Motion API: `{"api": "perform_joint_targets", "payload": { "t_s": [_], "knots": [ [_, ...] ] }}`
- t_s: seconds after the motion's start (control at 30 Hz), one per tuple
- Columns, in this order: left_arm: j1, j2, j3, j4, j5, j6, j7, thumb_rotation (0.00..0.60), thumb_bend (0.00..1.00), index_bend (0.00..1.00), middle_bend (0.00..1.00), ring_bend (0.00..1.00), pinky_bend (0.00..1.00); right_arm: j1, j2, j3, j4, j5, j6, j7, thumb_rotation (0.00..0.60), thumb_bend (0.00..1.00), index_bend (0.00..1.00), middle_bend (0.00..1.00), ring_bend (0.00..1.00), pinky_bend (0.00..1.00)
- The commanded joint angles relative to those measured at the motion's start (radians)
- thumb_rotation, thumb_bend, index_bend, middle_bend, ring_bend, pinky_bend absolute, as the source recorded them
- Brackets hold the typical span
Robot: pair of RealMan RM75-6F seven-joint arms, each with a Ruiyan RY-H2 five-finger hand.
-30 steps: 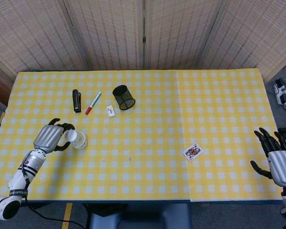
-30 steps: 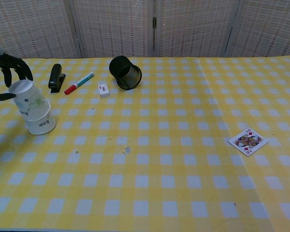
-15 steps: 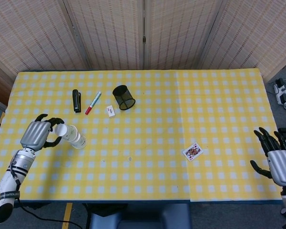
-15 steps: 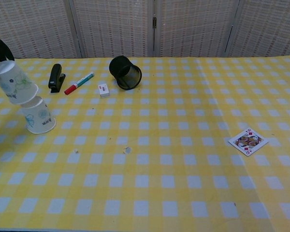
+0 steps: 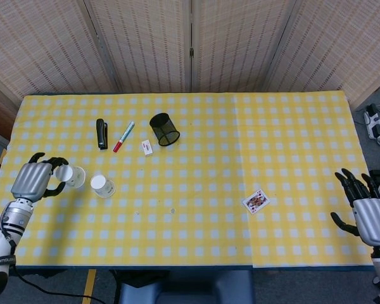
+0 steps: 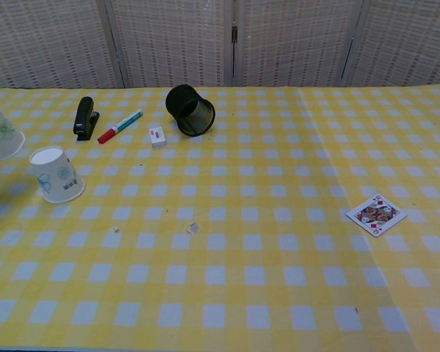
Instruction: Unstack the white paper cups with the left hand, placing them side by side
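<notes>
- Table (image 5: 291, 126), yellow-and-white check cloth: carries everything we list below except the hands and the lifted cup.
- Left hand (image 5: 33, 180), near the table's left edge: fingers wrapped round the lifted cup, as the head view shows; the chest view shows the cup but not the hand.
- Right hand (image 5: 367, 212), off the table's right edge: fingers spread, holding nothing.
- Lifted cup (image 5: 73, 177), white paper, faint green print: held mouth-down and tilted, just left of the standing cup and apart from it. It does not touch the cloth.
- Standing cup (image 6: 55, 174), white paper: upside down on the cloth, free of the hand.
- Handling, our judgement: both cups look very light, thin-walled and easily crushed, with a smooth tapered wall that may slip. We would hold around the mid-wall with gentle, even pressure, set it down level so it does not topple.
- Black mesh pen holder (image 5: 165, 129): on its side, well apart from the cups.
- Black stapler (image 5: 101, 133), red marker (image 5: 123, 137), small white eraser (image 5: 147, 148), playing card (image 5: 256, 201).
</notes>
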Motion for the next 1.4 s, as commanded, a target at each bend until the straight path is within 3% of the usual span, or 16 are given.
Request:
{"api": "perform_joint_targets", "payload": {
  "t_s": [0.03, 0.4, 0.7, 0.8, 0.97, 1.07, 1.4],
  "knots": [
    [-0.008, -0.034, 0.009, 0.047, -0.041, -0.031, 0.027, 0.600, 0.43, 0.45, 0.49, 0.46, 0.15, -0.002, 0.001, 0.000, -0.002, 0.001, 0.003, -0.002, 0.600, 0.31, 0.07, 0.07, 0.17, 0.06],
    [-0.029, -0.148, 0.026, 0.176, -0.026, -0.093, -0.008, 0.600, 0.42, 0.44, 0.49, 0.41, 0.15, -0.003, 0.002, -0.001, -0.014, 0.002, 0.004, -0.015, 0.600, 0.31, 0.07, 0.07, 0.17, 0.06],
    [-0.033, -0.194, 0.035, 0.219, -0.017, -0.103, 0.003, 0.600, 0.42, 0.42, 0.46, 0.39, 0.14, -0.006, 0.003, -0.002, -0.017, 0.004, 0.005, -0.019, 0.600, 0.31, 0.07, 0.07, 0.17, 0.06],
    [-0.032, -0.202, 0.036, 0.227, -0.019, -0.100, 0.013, 0.600, 0.42, 0.34, 0.39, 0.33, 0.12, -0.006, 0.004, -0.002, -0.018, 0.004, 0.005, -0.019, 0.600, 0.31, 0.07, 0.07, 0.17, 0.06],
    [-0.023, -0.200, 0.032, 0.217, -0.008, -0.081, -0.001, 0.600, 0.42, 0.06, 0.23, 0.19, 0.08, -0.007, 0.005, -0.003, -0.020, 0.003, 0.007, -0.021, 0.600, 0.31, 0.07, 0.07, 0.17, 0.06],
    [-0.009, -0.179, 0.029, 0.191, 0.012, -0.048, -0.013, 0.600, 0.42, 0.00, 0.16, 0.13, 0.06, -0.009, 0.006, -0.003, -0.021, 0.001, 0.009, -0.021, 0.600, 0.31, 0.07, 0.07, 0.17, 0.06],
    [0.129, -0.114, 0.025, 0.069, 0.031, 0.196, -0.012, 0.600, 0.42, 0.06, 0.16, 0.13, 0.06, -0.010, 0.000, -0.009, -0.012, 0.012, -0.007, -0.001, 0.600, 0.31, 0.07, 0.07, 0.17, 0.06]
  ]
}}
